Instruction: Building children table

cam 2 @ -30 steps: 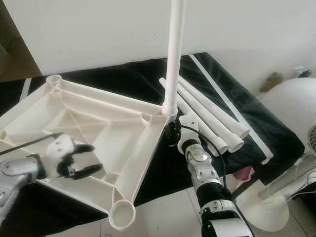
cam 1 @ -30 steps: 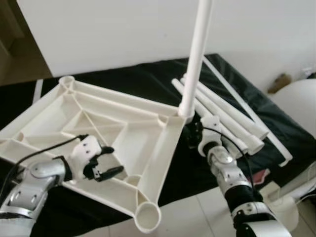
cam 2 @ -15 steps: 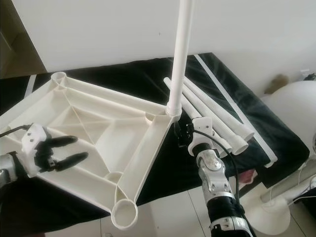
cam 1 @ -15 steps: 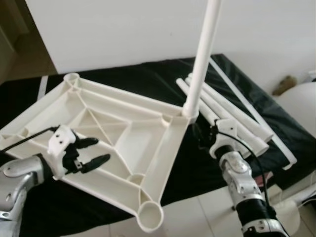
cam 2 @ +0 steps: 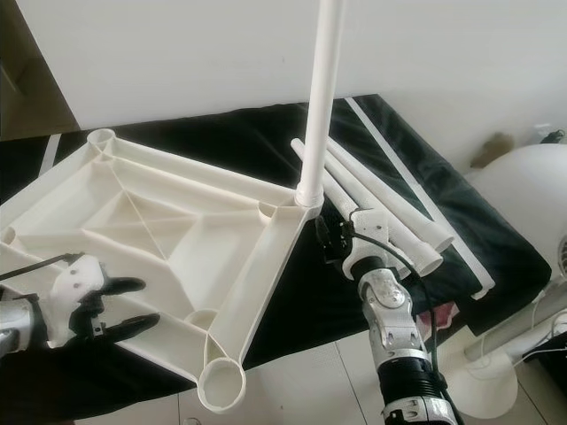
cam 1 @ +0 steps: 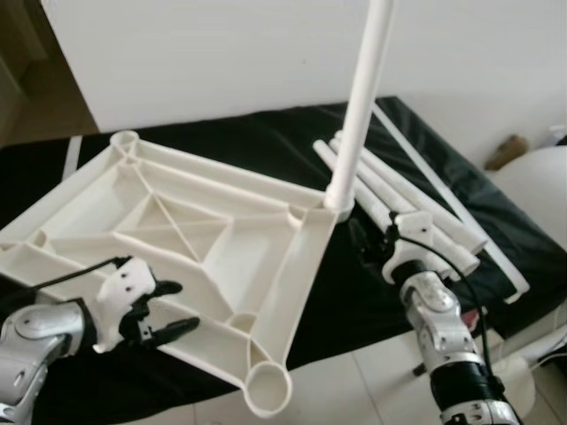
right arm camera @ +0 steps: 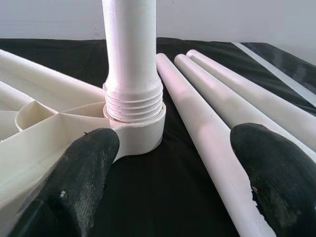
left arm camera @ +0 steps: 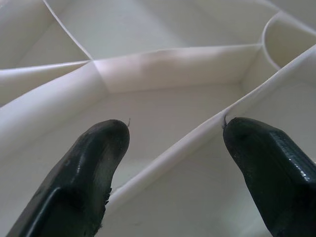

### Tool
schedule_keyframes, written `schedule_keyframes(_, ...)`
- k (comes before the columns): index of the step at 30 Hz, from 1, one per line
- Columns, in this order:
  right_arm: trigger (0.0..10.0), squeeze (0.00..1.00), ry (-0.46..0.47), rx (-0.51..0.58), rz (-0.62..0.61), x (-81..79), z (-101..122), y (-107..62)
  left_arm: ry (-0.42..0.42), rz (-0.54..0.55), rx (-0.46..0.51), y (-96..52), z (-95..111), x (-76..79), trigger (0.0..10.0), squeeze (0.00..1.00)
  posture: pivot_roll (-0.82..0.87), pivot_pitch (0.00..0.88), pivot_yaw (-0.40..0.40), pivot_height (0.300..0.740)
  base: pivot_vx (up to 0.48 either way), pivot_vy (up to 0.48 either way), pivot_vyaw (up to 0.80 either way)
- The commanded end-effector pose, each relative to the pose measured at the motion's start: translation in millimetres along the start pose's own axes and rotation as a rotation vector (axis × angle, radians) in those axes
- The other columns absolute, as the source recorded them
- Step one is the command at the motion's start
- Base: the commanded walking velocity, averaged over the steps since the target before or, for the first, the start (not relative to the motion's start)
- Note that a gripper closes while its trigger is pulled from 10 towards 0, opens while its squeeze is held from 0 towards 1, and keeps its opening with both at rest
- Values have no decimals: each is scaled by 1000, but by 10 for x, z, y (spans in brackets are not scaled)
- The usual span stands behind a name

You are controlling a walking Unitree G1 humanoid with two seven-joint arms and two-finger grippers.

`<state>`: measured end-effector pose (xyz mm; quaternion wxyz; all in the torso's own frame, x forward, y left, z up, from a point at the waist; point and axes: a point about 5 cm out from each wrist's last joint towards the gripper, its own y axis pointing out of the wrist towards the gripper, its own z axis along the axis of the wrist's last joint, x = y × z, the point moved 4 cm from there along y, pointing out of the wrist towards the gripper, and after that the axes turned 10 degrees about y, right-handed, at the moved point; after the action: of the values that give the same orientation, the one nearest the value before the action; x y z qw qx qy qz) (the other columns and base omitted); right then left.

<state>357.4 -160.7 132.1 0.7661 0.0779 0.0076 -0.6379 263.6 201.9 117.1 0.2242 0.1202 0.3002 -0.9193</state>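
White moulded-plastic square tabletop lies upside down on a black cloth-covered surface, ribbed underside up, round leg sockets at its corners; the near-corner socket stands bare and juts past the cloth's front edge over pale floor tiles; one long white plastic tube leg stands upright in the far right corner socket, its threaded collar showing just above the socket rim in the right wrist view.

Three loose white plastic legs lie side by side on the cloth just right of the standing leg, their wide ends toward the robot; a thin white strip runs along the cloth beyond them.

Left gripper sits at the tabletop's near left edge; fingers spread apart, holding nothing; in the left wrist view one fingertip rests on either side of a raised rib of the underside, the right-hand tip touching it.

Right gripper hovers low just beside the occupied socket, pointed at the base of the standing leg; fingers wide apart, gripping nothing; the socket and the nearest loose leg lie between them in the wrist view.

Rounded white object at far right.
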Motion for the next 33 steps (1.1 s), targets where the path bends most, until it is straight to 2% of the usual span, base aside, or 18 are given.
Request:
schedule_keyframes(1,10000,0,3,-4,7,-6,12,19,-12,-71,-53,3,-120,91,10000,0,31,45,-15,740,0,0,0)
schedule_keyframes(3,10000,0,3,-4,8,-8,20,21,-1,-64,-59,6,-114,79,10000,0,31,45,-15,740,0,0,0)
schedule_keyframes(6,10000,0,4,-3,12,-21,33,20,37,16,-144,65,-190,-71,10000,0,26,39,-10,740,0,0,0)
schedule_keyframes(7,10000,0,4,-3,12,-21,33,20,37,16,-144,65,-190,-71,10000,0,26,39,-10,740,0,0,0)
schedule_keyframes(11,10000,0,3,-5,10,-23,33,15,5,109,-234,101,-307,-239,10000,0,21,40,-4,740,0,0,0)
schedule_keyframes(13,10000,0,3,-5,10,-23,33,15,5,109,-234,101,-307,-239,10000,0,21,40,-4,740,0,0,0)
schedule_keyframes(16,10000,0,2,-3,6,-19,42,16,-65,242,-292,116,-398,-448,10000,0,18,42,-3,740,0,0,0)
schedule_keyframes(17,10000,0,2,-3,6,-19,42,16,-65,242,-292,116,-398,-448,10000,0,18,42,-3,740,0,0,0)
schedule_keyframes(20,10000,0,3,-1,4,-21,51,21,-147,384,-340,76,-474,-652,10000,0,16,45,-2,740,0,0,0)
schedule_keyframes(21,10000,0,3,-1,4,-21,51,21,-147,384,-340,76,-474,-652,10000,0,16,45,-2,740,0,0,0)
schedule_keyframes(22,10000,0,4,-2,3,-25,50,21,-175,472,-356,60,-489,-764,10000,0,17,47,-1,740,0,0,0)
schedule_keyframes(23,10000,0,5,-2,3,-27,51,23,-185,498,-349,67,-474,-795,10000,0,17,49,-2,740,0,0,0)
schedule_keyframes(29,10000,0,7,-1,1,-28,58,34,-213,535,-331,108,-410,-843,10000,0,18,51,-4,740,0,0,0)
schedule_keyframes(31,10000,0,9,2,1,-36,69,46,-195,493,-289,254,-273,-773,10000,0,16,54,-1,740,0,0,0)
schedule_keyframes(32,10000,0,9,2,1,-36,69,46,-195,493,-289,254,-273,-773,10000,0,16,54,-1,740,0,0,0)
schedule_keyframes(33,10000,0,9,3,2,-40,73,51,-183,460,-272,324,-213,-725,10000,0,15,54,1,740,0,0,0)
